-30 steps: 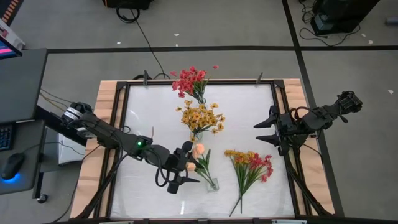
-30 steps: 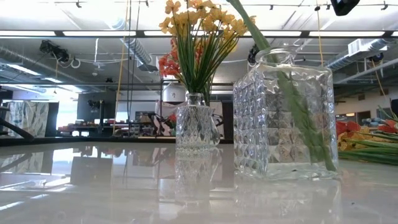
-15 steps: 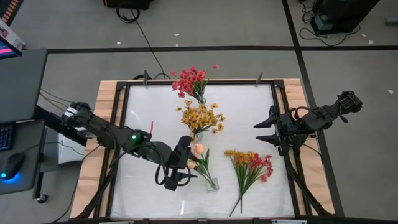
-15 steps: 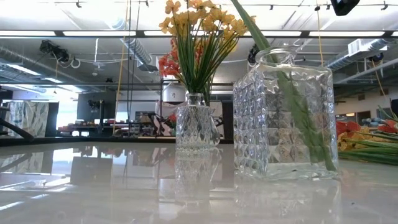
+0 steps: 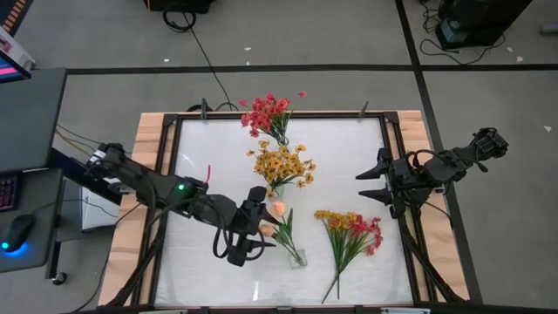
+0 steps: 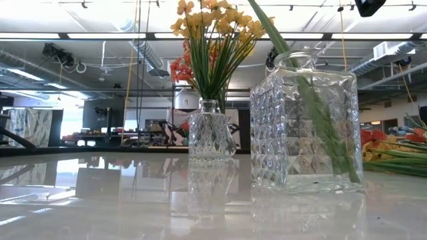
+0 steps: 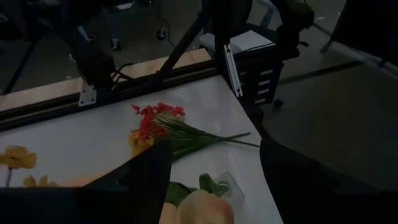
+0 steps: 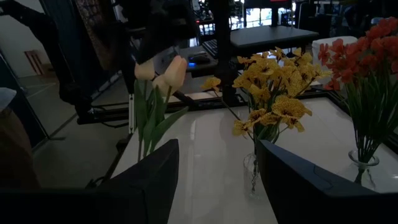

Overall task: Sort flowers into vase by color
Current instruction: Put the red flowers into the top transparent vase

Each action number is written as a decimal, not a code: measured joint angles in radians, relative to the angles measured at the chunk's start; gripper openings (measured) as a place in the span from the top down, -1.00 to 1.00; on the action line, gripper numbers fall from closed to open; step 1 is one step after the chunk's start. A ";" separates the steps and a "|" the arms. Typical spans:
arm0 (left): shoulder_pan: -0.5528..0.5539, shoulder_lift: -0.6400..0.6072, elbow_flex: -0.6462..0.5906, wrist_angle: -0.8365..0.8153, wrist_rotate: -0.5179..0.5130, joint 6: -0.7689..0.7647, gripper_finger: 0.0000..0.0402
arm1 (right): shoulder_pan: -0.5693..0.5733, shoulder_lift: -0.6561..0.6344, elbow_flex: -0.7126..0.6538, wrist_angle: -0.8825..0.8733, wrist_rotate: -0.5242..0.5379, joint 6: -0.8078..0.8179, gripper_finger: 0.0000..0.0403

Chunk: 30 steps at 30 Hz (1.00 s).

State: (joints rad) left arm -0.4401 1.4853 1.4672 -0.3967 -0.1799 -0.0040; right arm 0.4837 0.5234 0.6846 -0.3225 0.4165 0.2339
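**Left gripper beside the peach tulips, fingers apart**

The square vase [image 6: 305, 123], cut glass with a studded grid, stands nearest the low camera; thick green stems cross inside it. It holds the peach tulips [image 5: 277, 210], smooth closed buds. The left gripper [image 5: 248, 235] sits just beside them, dark fingers spread with a bud between them. Compared with a second ago, it has drawn back slightly from the buds. Loose on the white glossy table [image 5: 200, 166] lies a mixed red and yellow bunch [image 5: 350, 228], stems fanned. Farther back, a small round faceted vase [image 6: 211, 132] holds the yellow flowers [image 5: 281, 163]. Beyond it stand the red flowers [image 5: 268, 112]. The right gripper [image 5: 373, 185] waits at the table's right edge, fingers apart, holding nothing, unmoved.
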 joint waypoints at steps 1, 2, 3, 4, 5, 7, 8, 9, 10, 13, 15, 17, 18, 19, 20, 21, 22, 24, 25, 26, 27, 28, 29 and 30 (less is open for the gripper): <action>0.000 0.000 0.012 -0.009 -0.002 0.000 -0.24 | 0.000 0.000 0.000 0.000 0.000 0.000 -0.12; 0.000 0.000 0.025 -0.019 -0.002 0.000 -0.24 | 0.000 0.000 0.000 0.000 0.000 0.000 -0.12; 0.000 0.000 0.037 -0.028 -0.002 0.000 -0.24 | 0.000 0.000 0.000 0.000 0.000 0.000 -0.12; 0.000 0.000 0.047 -0.034 -0.003 0.000 -0.24 | 0.000 0.000 0.000 0.000 0.000 0.000 -0.12; 0.000 0.000 0.058 -0.041 -0.005 0.000 -0.24 | 0.000 0.000 0.000 0.000 0.000 0.000 -0.12; 0.000 0.000 0.090 -0.065 -0.010 0.008 -0.24 | 0.000 0.000 0.000 0.000 0.000 0.000 -0.12; 0.000 0.000 0.109 -0.076 -0.010 0.013 -0.24 | 0.000 0.000 0.000 0.000 0.000 0.000 -0.12; 0.000 0.000 0.130 -0.088 -0.010 0.014 -0.24 | 0.000 0.000 0.000 0.000 0.000 0.000 -0.12; 0.000 0.000 0.154 -0.107 -0.010 0.014 -0.24 | 0.000 0.000 0.000 0.000 0.000 0.000 -0.12; 0.000 0.000 0.248 -0.208 -0.010 0.014 -0.24 | 0.000 0.000 0.000 0.000 0.000 0.000 -0.12; 0.000 0.000 0.314 -0.284 -0.010 0.014 -0.24 | 0.000 0.000 0.000 0.000 0.000 0.000 -0.12; 0.000 -0.007 0.372 -0.360 -0.011 0.015 -0.24 | 0.000 0.000 0.000 0.000 0.000 0.000 -0.12; 0.001 -0.015 0.394 -0.391 -0.012 0.016 -0.24 | 0.000 0.000 0.000 0.000 0.000 0.000 -0.12; 0.003 -0.027 0.407 -0.405 -0.013 0.023 -0.24 | 0.000 0.000 0.000 0.000 0.000 0.000 -0.12; 0.008 -0.044 0.410 -0.403 -0.013 0.033 -0.24 | 0.000 0.000 0.000 0.000 0.000 0.000 -0.12; 0.012 -0.063 0.410 -0.404 -0.013 0.045 -0.24 | 0.000 0.000 0.000 0.000 0.000 0.000 -0.12; 0.014 -0.083 0.410 -0.407 -0.014 0.055 -0.24 | 0.000 0.000 0.000 0.000 0.000 0.000 -0.12; 0.017 -0.120 0.410 -0.422 -0.017 0.068 -0.24 | 0.000 0.000 0.000 0.000 0.000 0.000 -0.12; 0.023 -0.138 0.409 -0.433 -0.017 0.069 -0.24 | 0.000 0.000 0.000 0.000 0.000 0.000 -0.12; 0.029 -0.154 0.409 -0.447 -0.018 0.070 -0.24 | 0.000 0.000 0.000 0.000 0.000 0.000 -0.12; 0.035 -0.172 0.409 -0.468 -0.022 0.071 -0.24 | 0.000 0.000 0.000 0.000 0.000 0.000 -0.12; 0.039 -0.191 0.408 -0.496 -0.033 0.069 -0.24 | 0.000 0.000 0.000 0.000 0.000 0.000 -0.12; 0.043 -0.209 0.408 -0.527 -0.042 0.062 -0.24 | 0.000 0.000 0.000 0.000 0.000 0.000 -0.12; 0.049 -0.227 0.408 -0.559 -0.055 0.058 -0.24 | 0.000 0.000 0.000 0.000 0.000 0.000 -0.12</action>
State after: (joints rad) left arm -0.3909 1.2581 1.8751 -0.9561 -0.2353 0.0545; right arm 0.4837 0.5234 0.6847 -0.3225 0.4166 0.2337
